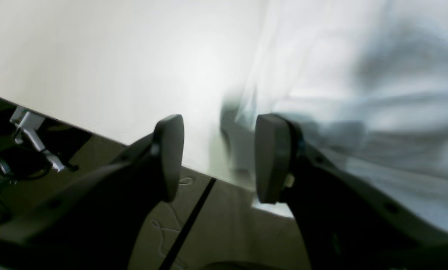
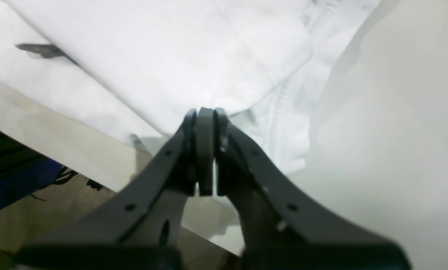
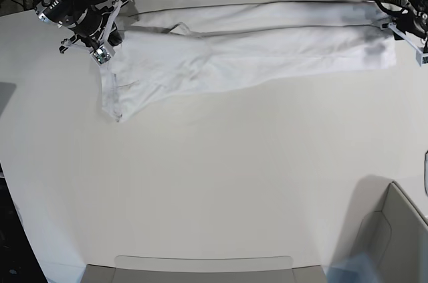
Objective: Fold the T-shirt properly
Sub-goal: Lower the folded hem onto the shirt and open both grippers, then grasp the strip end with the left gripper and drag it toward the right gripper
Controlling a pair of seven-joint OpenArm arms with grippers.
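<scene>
The white T-shirt point(image 3: 254, 49) lies as a long narrow strip along the far edge of the table, one sleeve end drooping toward me at its left point(image 3: 117, 99). My right gripper point(image 2: 205, 112) point(image 3: 101, 52) is at that left end, jaws shut with the wrinkled T-shirt point(image 2: 194, 56) gathered at the tips. At the strip's right end, my left gripper point(image 1: 220, 157) point(image 3: 394, 27) stands open beside the blurred T-shirt point(image 1: 358, 93). Nothing lies between its fingers point(image 1: 270, 157).
The table's far edge point(image 1: 96, 131) runs just under my left gripper, with floor and a metal bracket point(image 1: 30, 131) beyond. A blue object point(image 2: 17, 183) sits below the edge by my right gripper. A grey bin point(image 3: 394, 236) stands front right, and a shallow tray point(image 3: 200, 268) at the front edge.
</scene>
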